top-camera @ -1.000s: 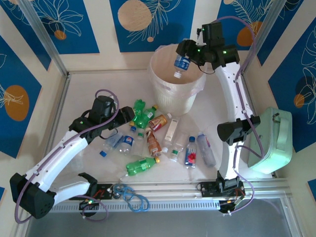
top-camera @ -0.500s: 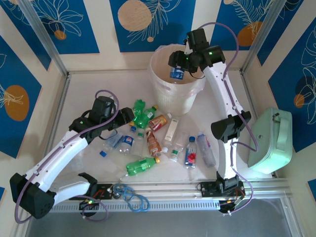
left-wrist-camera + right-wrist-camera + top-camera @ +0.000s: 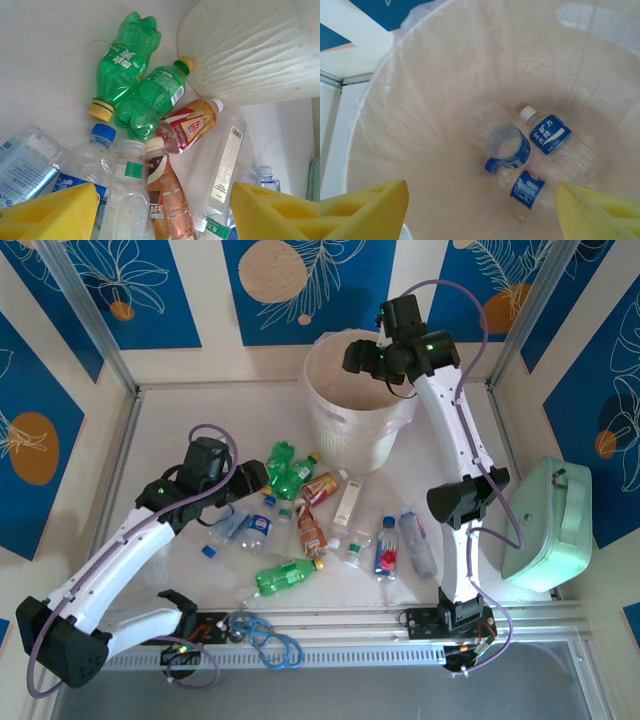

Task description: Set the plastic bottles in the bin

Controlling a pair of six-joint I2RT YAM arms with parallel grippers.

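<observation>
Top external: right arm [image 3: 455, 430] high over the bin [image 3: 322, 412], left arm [image 3: 130, 540] low over bottles [image 3: 258, 525], both jaws wide, empty

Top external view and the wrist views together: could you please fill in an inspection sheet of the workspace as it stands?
Surface: pale table, no spill seen.
Job's things: bin upright at the far side, at least three blue-labelled bottles inside; loose bottles heaped on the table in front of it.
Clutter: mint-green case at the right edge.
Pincers: left pincer open over the heap, holding nothing; right pincer open above the bin, holding nothing.
Cables: purple cables along both arms; blue coil by the near rail.
Surroundings: blue-and-white patterned walls.
</observation>
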